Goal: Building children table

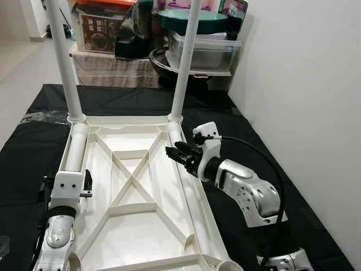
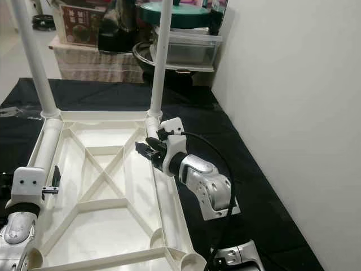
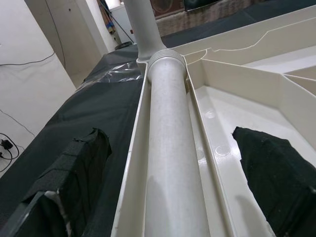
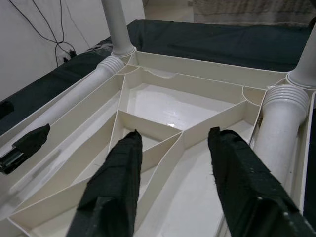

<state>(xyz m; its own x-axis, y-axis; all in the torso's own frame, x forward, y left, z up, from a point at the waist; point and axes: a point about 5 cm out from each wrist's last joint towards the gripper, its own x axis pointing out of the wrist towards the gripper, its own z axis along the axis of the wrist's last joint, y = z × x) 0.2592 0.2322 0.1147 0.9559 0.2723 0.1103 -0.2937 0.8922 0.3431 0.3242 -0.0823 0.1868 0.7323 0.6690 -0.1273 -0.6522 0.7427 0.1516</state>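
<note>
Head view: an upturned white tabletop [image 1: 135, 226] lies on a black sheet [image 1: 237, 113], two legs [image 1: 185, 62] upright; behind, a clear bin [image 1: 206, 52] with unclear contents. Left wrist: left gripper [image 3: 170, 185] spread wide astride a lying leg [image 3: 173, 163]. Right wrist: right gripper [image 4: 180, 173] parted, empty, over ribs.

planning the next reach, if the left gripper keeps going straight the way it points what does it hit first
Probably the ribbed collar where the lying white leg tube joins the upright leg; the open left gripper straddles that tube, though depth is unclear.
</note>
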